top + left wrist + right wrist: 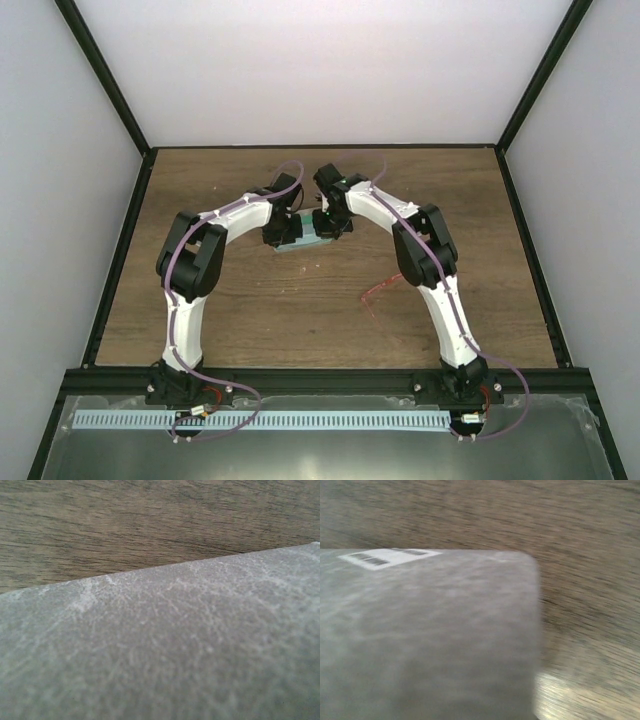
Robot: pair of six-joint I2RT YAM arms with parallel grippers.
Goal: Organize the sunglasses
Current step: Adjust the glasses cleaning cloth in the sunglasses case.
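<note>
From above, both arms reached in over the middle of the table (300, 325) and met at the grey case (305, 241), which showed a sliver of green along one side. The left gripper (281, 233) sat at the case's left end and the right gripper (331, 221) at its right end. From there I could not tell how far either pair of fingers stood apart, or whether either had hold of the case. The sunglasses (380, 290) lay on the wood toward the near right, well apart from the case and just beside the right forearm, with neither gripper on them. Bare wood ran wide around the case out to the black rail (122, 250) edging the table.

In the left wrist view the case (175, 655) filled the lower part with mottled grey. Its long edge climbed to the right, with wood grain beyond it. This view told me nothing about the fingers.

The right wrist view was blurred. A white sticker (390, 557) with barcode stripes sat at the case's far edge, but no characters on it could be read. The case ended in a rounded corner on the right, with open wood beyond it and along the far side. The fingers' state could not be told here either.
</note>
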